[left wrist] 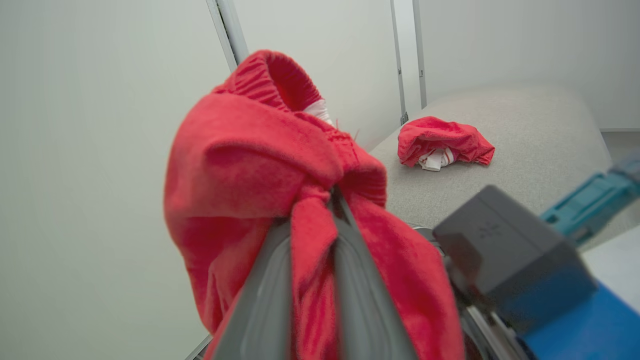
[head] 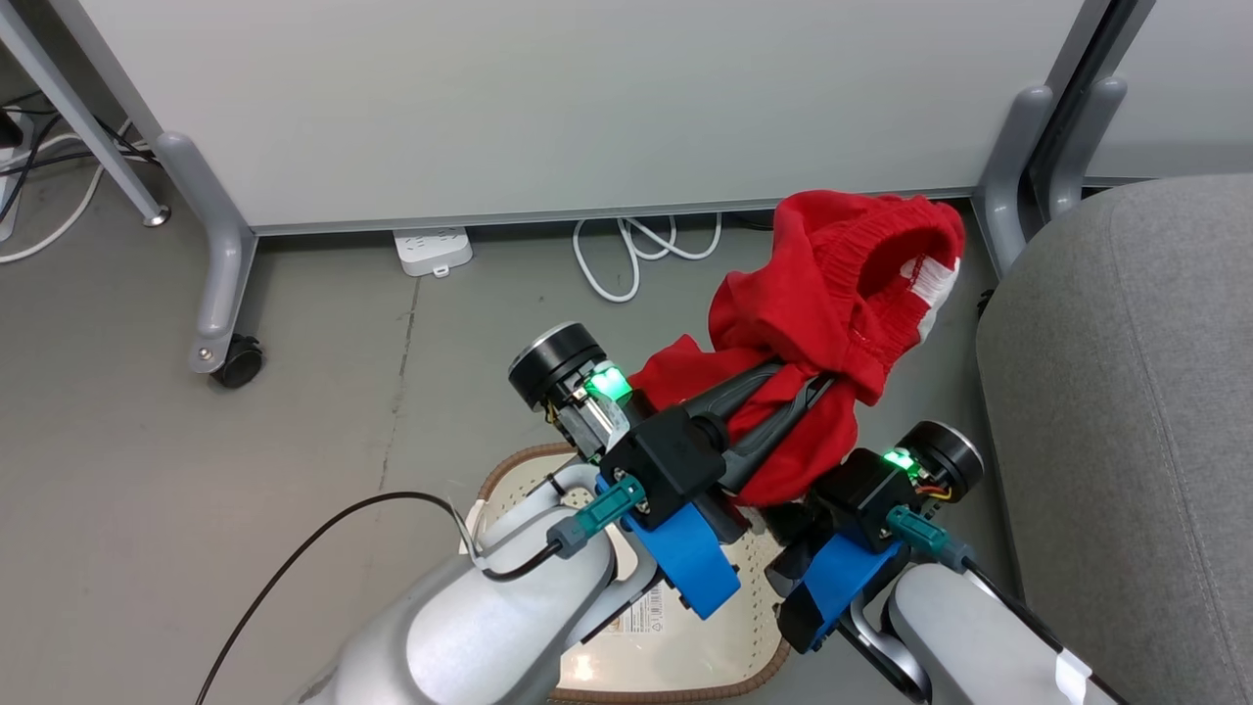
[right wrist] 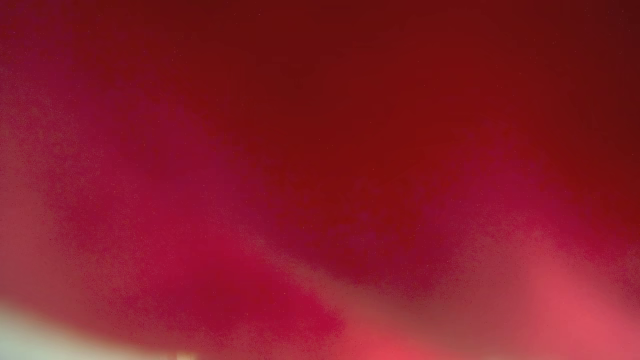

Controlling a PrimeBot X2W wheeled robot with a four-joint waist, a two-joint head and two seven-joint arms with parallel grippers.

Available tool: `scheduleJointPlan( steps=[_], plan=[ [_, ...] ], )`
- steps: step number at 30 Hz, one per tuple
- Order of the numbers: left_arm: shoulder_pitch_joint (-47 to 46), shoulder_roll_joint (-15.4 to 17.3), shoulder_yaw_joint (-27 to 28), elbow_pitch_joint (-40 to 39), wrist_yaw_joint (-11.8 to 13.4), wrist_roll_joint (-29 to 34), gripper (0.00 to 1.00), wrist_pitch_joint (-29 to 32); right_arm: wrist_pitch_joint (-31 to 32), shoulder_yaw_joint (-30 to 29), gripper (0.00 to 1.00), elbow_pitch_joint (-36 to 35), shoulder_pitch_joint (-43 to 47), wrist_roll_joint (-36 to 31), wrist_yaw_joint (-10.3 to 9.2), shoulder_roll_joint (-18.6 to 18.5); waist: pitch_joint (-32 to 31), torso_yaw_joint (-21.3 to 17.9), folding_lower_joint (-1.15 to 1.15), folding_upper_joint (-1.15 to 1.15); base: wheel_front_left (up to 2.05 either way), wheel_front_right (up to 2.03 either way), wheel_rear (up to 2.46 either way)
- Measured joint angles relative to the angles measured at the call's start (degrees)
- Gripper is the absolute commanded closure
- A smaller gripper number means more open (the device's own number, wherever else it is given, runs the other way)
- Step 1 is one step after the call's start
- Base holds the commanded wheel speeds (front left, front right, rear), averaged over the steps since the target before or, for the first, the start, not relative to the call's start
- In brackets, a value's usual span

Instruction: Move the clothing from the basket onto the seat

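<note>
My left gripper [head: 827, 380] is shut on a bright red garment [head: 832, 294] with a ribbed waistband and white trim, and holds it bunched up in the air above the basket [head: 519, 465]. In the left wrist view the cloth [left wrist: 260, 165] is pinched between the two dark fingers [left wrist: 265, 300]. A second red garment [left wrist: 442, 142] lies crumpled on the grey seat [left wrist: 530, 145]. The seat [head: 1126, 411] stands at the right of the head view. My right arm's black and blue wrist housing [head: 861, 494] sits just under the hanging cloth, which hides its fingers. Red fabric [right wrist: 320, 150] covers the right wrist camera.
A white partition panel [head: 587, 98] on grey legs with a caster [head: 235, 362] stands behind. A white power strip [head: 431, 250] and a coiled white cable [head: 636, 250] lie on the grey floor. A black cable [head: 323, 529] runs from my left arm.
</note>
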Motion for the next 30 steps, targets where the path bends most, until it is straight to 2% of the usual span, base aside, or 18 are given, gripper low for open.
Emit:
scheduleJointPlan(
  steps=[25,26,27,28,30],
  plan=[
    [-0.4,0.3,0.1,0.5,0.4,-0.3,1.0,-0.2,0.0,0.5,1.0,-0.3,-0.2,0.8,0.0,-0.4,0.2,-0.6,0.0,0.0,0.0,0.0,0.0],
    [-0.4,0.3,0.1,0.5,0.4,-0.3,0.95,-0.2,0.0,0.5,1.0,-0.3,-0.2,0.8,0.0,-0.4,0.3,-0.6,0.0,0.0,0.0,0.0,0.0],
    [-0.4,0.4,0.2,0.6,0.7,-0.3,0.44,-0.2,0.0,0.5,1.0,-0.3,-0.2,0.8,0.0,-0.4,0.3,-0.6,0.0,0.0,0.0,0.0,0.0],
    [-0.5,0.4,0.2,0.6,0.9,-0.3,0.0,-0.2,0.0,0.5,1.0,-0.3,-0.2,0.8,0.0,-0.4,0.3,-0.6,0.0,0.0,0.0,0.0,0.0],
    [-0.6,0.4,0.2,0.6,1.1,0.0,0.0,-0.3,0.0,0.5,1.0,-0.4,-0.2,0.8,0.0,-0.4,0.4,-0.7,0.0,0.0,0.0,0.0,0.0]
  ],
)
